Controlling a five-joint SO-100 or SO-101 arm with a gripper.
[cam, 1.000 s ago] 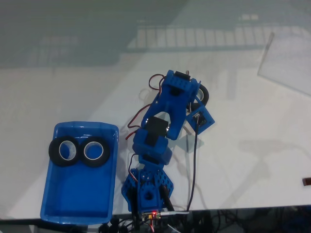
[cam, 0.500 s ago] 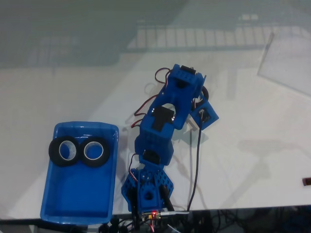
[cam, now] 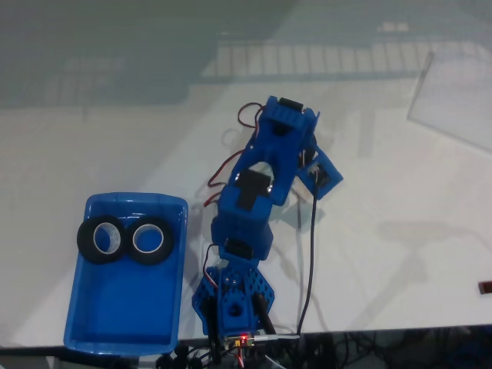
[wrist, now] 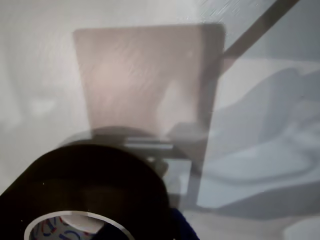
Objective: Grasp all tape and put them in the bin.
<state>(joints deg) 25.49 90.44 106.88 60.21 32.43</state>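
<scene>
Two black tape rolls with whitish cores, one (cam: 101, 239) beside the other (cam: 150, 240), lie side by side at the far end of the blue bin (cam: 123, 304) at lower left in the fixed view. A third tape roll (wrist: 85, 185) looms black at the lower left of the wrist view, very close to the camera, its printed core at the bottom edge. A blue finger (wrist: 181, 227) shows just to its right. My gripper (cam: 310, 150) sits mostly hidden under the blue arm in the middle of the table, shut on this roll.
A clear plastic sheet (cam: 453, 100) lies at the table's far right. A black cable (cam: 309, 261) runs from the wrist down to the arm's base (cam: 233, 300) at the front edge. A small dark object (cam: 486, 287) sits at the right edge.
The arm's upper part has swung slightly left and back. The black roll that showed beside the gripper earlier is now nearly hidden behind the arm.
</scene>
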